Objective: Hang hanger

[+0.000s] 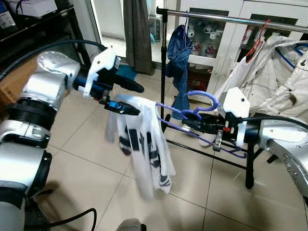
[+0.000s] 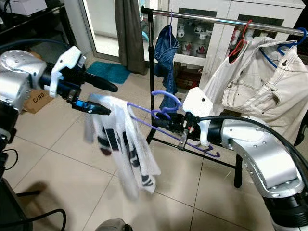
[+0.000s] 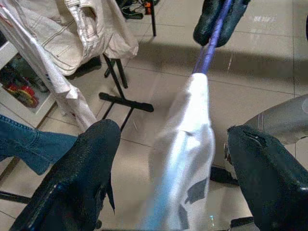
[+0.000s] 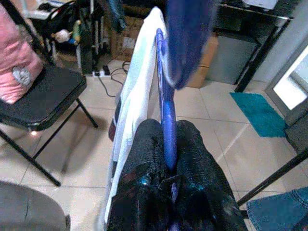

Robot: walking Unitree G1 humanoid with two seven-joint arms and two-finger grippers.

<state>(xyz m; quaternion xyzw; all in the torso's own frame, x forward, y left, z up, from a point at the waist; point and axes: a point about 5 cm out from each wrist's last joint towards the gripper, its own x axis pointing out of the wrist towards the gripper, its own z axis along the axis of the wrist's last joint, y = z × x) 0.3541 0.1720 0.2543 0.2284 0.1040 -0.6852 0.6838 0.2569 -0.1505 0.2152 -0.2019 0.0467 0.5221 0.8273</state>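
With our right gripper (image 2: 168, 123) pinching the purple hanger (image 2: 166, 115) and our left gripper (image 1: 130, 98) spread around its shirt-draped end, the white shirt (image 1: 144, 149) could slide off if we tilt it while lifting toward the rail (image 1: 231, 19).

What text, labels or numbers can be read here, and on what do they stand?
"C/NO": printed on the cardboard box on the floor behind the left arm; the rest of the print is hidden.
Shirt on the purple hanger: dark print, too blurred to tell letters.
Nothing else readable.
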